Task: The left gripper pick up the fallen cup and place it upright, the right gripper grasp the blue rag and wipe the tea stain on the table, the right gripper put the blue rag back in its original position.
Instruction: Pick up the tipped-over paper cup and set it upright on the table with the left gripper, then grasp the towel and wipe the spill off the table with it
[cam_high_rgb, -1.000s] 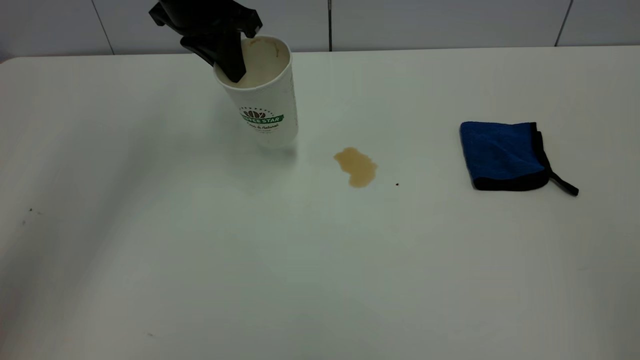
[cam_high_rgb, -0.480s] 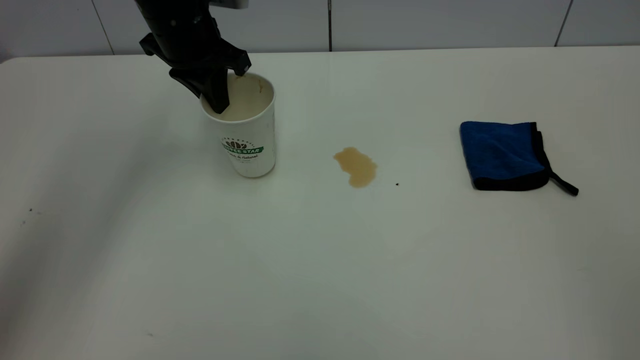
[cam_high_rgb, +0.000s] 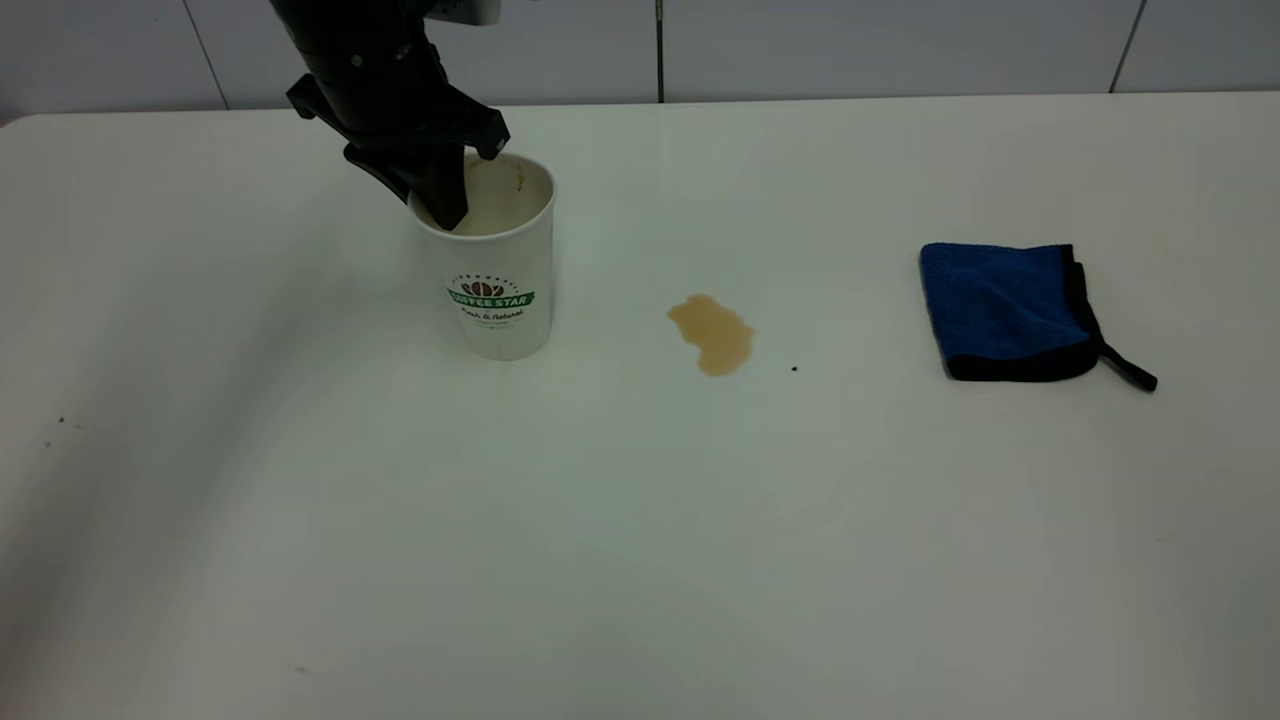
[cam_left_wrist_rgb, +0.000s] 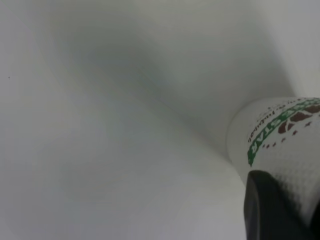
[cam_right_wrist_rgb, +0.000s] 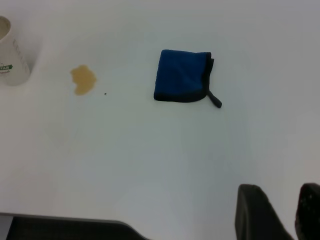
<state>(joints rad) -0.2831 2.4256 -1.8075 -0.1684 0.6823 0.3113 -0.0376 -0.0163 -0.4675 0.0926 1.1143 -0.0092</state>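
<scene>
Cup (cam_high_rgb: 497, 270) upright on table (cam_high_rgb: 640, 520), left gripper (cam_high_rgb: 445, 205) jaws clamping rim; right gripper (cam_right_wrist_rgb: 280, 212) jaws apart.

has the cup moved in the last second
Yes. The cup, gripped by the left gripper, went down and left, away from the tea stain, and now stands upright on the table.

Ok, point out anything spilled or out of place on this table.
A brown tea stain lies on the table between the upright cup and the folded blue rag. The left gripper grips the cup's rim.
</scene>
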